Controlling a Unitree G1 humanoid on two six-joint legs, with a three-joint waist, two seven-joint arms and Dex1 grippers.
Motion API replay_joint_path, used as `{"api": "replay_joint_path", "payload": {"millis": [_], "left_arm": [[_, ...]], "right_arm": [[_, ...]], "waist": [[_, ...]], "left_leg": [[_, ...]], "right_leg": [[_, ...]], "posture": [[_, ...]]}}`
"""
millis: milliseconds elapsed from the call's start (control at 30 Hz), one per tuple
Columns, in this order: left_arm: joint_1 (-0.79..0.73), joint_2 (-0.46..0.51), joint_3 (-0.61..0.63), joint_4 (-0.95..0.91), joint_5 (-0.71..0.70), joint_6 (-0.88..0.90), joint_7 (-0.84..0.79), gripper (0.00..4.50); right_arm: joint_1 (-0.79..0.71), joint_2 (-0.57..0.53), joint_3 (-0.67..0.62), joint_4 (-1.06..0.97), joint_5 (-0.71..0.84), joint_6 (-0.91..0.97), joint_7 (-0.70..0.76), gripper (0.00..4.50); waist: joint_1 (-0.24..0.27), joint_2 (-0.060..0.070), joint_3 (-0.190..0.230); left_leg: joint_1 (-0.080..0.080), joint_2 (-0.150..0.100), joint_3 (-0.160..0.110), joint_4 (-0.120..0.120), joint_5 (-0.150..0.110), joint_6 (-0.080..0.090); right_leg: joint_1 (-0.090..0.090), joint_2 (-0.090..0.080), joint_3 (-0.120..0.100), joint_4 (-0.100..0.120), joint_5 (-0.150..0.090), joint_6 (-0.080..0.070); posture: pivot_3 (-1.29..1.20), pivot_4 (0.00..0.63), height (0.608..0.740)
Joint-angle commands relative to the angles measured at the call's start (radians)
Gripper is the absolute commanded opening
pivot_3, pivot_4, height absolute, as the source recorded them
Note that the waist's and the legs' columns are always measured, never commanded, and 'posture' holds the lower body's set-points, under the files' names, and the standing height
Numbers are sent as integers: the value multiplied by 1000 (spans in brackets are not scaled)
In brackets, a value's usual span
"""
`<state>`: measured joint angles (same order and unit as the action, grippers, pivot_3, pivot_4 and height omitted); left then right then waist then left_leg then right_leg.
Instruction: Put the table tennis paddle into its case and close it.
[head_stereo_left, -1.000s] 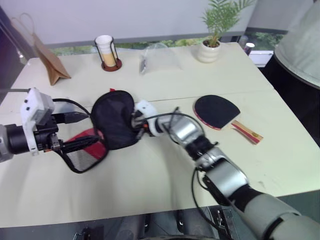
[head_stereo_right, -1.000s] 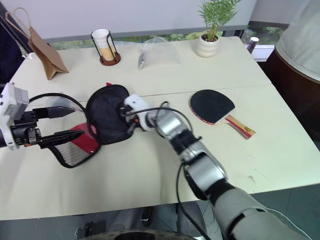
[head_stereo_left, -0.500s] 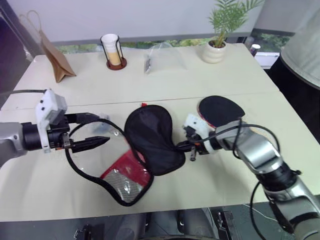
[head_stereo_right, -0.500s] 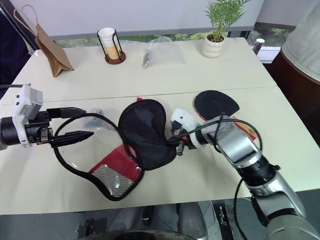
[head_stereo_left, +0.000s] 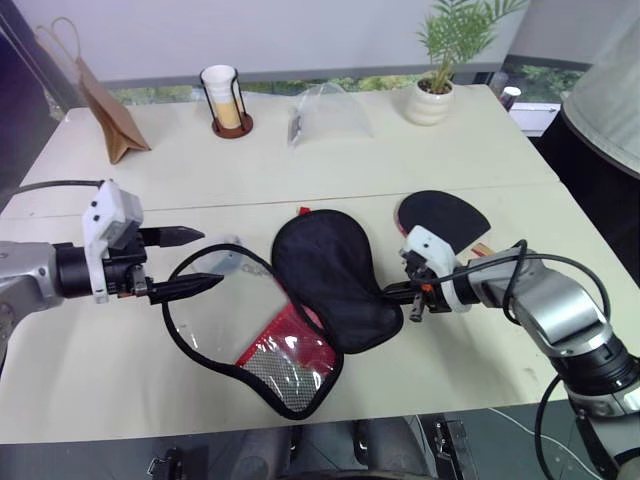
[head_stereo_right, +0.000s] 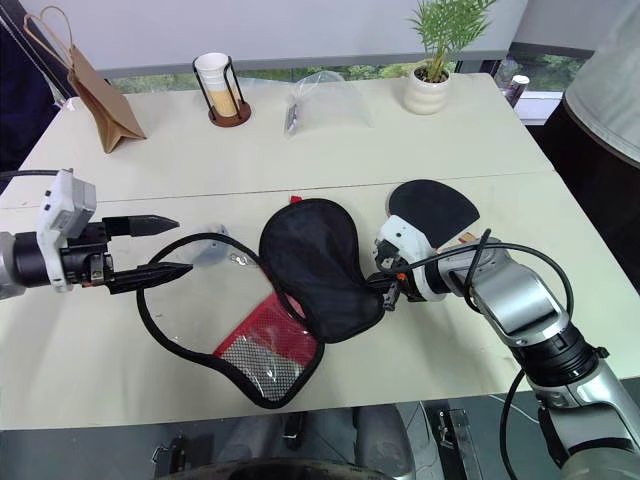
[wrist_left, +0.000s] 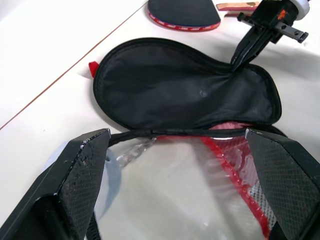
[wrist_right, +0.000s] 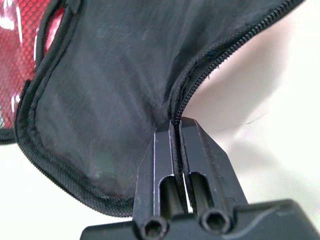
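The case (head_stereo_left: 335, 285) lies open mid-table, its black flap spread flat. Its red mesh half (head_stereo_left: 290, 355) and a clear panel sit nearer the front edge. My right gripper (wrist_right: 176, 122) is shut on the zipper edge at the flap's narrow end. The table tennis paddle (head_stereo_left: 445, 213) rests black face up just behind that gripper, its handle partly hidden by the wrist. To the left of the case my left gripper (head_stereo_left: 212, 258) is open, fingers wide apart and pointing at the case's looped rim; whether it touches I cannot tell.
Along the far side stand a brown paper bag (head_stereo_left: 108, 110), a cup in a wire holder (head_stereo_left: 225, 95), a clear plastic bag (head_stereo_left: 325, 105) and a potted plant (head_stereo_left: 435, 95). The table's front edge (head_stereo_left: 150, 425) runs just below the case.
My right gripper has dragged the black flap to the right, toward the paddle, and the case now lies spread open. The left gripper has stayed open beside it.
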<state>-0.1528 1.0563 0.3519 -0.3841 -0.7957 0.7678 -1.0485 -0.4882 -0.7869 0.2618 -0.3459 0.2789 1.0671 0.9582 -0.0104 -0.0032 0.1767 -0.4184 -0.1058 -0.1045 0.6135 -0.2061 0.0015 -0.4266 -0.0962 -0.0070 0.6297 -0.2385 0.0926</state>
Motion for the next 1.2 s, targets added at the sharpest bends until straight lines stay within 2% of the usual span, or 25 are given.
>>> {"api": "replay_joint_path", "payload": {"millis": [33, 233, 433, 633, 1000, 1100, 1167, 1200], "left_arm": [[-14, -5, -4, -7, 3, -20, -8, 4500], [-28, -10, -24, -4, 6, -26, -9, 4500], [-42, -16, -43, 2, 12, -34, -16, 4500], [-63, -21, -67, 18, 25, -45, -29, 4500], [-101, -27, -97, 35, 40, -49, -44, 4500], [-101, -31, -99, 31, 42, -45, -41, 4500], [-98, -36, -102, 24, 41, -41, -37, 4500], [-97, -37, -105, 21, 40, -40, -38, 4500]], "right_arm": [[-29, -2, -43, -9, 21, 2, -18, 1392], [-68, -60, -117, 24, 29, -6, -40, 4456], [-79, -169, -204, 212, -28, -86, -78, 4456], [-19, -261, -205, 375, -99, -231, -69, 4456], [-44, -228, -187, 647, -141, -321, -15, 4456], [-66, -211, -196, 688, -133, -312, -1, 3662], [-74, -205, -205, 707, -130, -308, 7, 2705], [-77, -205, -208, 713, -129, -307, 11, 2089]], "waist": [[0, 0, 0], [1, 0, 0], [3, 0, 0], [0, 0, 0], [-2, 0, 0], [-4, 0, 0], [-2, 0, 0], [-2, 0, 0]], "left_leg": [[0, 0, 0, 0, 0, 0], [0, 0, 0, 0, 0, 0], [0, 0, 0, 0, 0, 0], [-1, 0, 1, 0, 0, 0], [-1, 0, 2, 1, 0, 1], [0, 0, 2, 1, 0, 1], [0, 0, 2, 1, 0, 1], [0, 0, 2, 2, 0, 1]], "right_leg": [[0, 0, 0, 0, 0, 0], [0, 0, 0, 0, 0, 0], [0, 0, 0, 0, 0, 0], [0, 0, 0, 0, 0, 0], [0, 0, 0, 0, 0, 0], [0, 0, 0, 0, 0, 1], [1, 0, 0, 0, 0, 1], [1, 0, 0, 0, 0, 1]], "posture": [[0, 150, 740], [0, 150, 740], [0, 150, 740], [0, 150, 740], [0, 150, 740], [0, 150, 740], [0, 150, 740], [0, 150, 740]]}}
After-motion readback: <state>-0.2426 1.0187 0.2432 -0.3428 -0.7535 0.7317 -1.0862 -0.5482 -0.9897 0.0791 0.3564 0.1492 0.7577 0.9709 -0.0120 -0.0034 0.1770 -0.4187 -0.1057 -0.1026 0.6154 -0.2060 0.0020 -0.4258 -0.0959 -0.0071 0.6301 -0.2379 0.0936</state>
